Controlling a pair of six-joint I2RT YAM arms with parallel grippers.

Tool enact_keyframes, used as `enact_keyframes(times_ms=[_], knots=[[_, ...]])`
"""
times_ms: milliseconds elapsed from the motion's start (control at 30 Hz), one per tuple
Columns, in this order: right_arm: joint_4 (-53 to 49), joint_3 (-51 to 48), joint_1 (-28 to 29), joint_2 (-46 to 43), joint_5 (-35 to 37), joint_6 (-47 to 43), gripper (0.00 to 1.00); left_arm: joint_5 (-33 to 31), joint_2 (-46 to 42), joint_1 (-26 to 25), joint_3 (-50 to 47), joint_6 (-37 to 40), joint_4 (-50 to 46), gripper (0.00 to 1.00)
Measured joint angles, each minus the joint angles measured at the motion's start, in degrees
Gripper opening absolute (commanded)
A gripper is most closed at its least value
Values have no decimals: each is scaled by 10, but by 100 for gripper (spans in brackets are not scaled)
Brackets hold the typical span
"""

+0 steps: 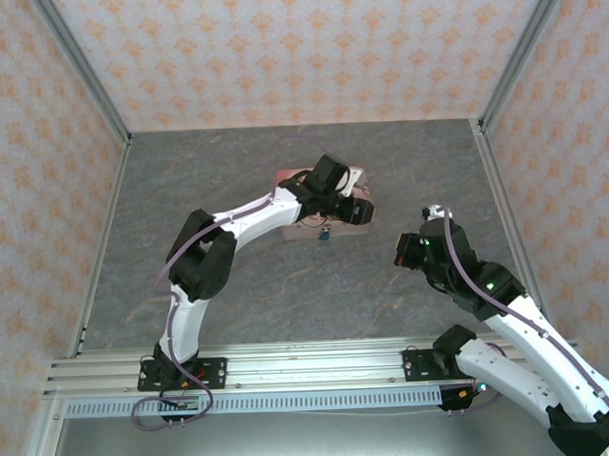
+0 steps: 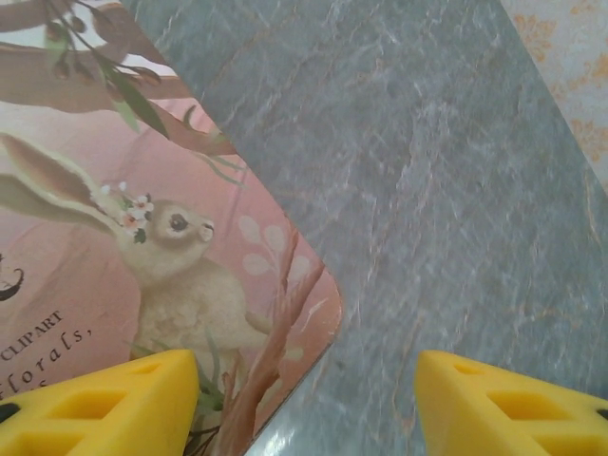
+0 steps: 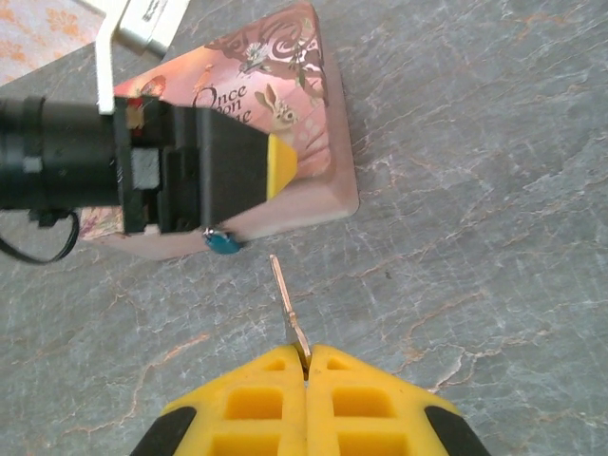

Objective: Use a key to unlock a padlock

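The tiny teal padlock [image 3: 223, 243] hangs from the clasp on the near side of the pink tin [image 3: 304, 114]; from above the padlock [image 1: 326, 234] sits just below my left gripper. My right gripper [image 3: 307, 353] is shut on the thin metal key [image 3: 288, 304], whose blade points at the padlock from a short way off. My left gripper [image 2: 306, 408] is open over the tin's rounded corner [image 2: 313, 304], one yellow finger [image 2: 104, 408] above the lid and the other above bare table. From above, the right gripper [image 1: 403, 251] hangs to the right of the padlock.
The pink tin [image 1: 355, 176] with its rabbit picture sits mid-table under the left wrist. Grey marbled tabletop [image 1: 233, 180] spreads around it. Patterned walls close the left, back and right sides, with a metal rail [image 1: 289, 367] along the near edge.
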Motion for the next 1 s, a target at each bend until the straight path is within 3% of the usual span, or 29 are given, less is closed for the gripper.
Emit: enact_keyframes(times_ms=[433, 767, 1000], knots=[[159, -74, -34, 79, -135, 7, 0, 9, -192, 0, -196, -23, 34, 63], [379, -88, -64, 265, -272, 37, 0, -34, -384, 28, -382, -55, 89, 74], [433, -20, -74, 398, -325, 35, 0, -48, -411, 61, -516, -100, 156, 77]])
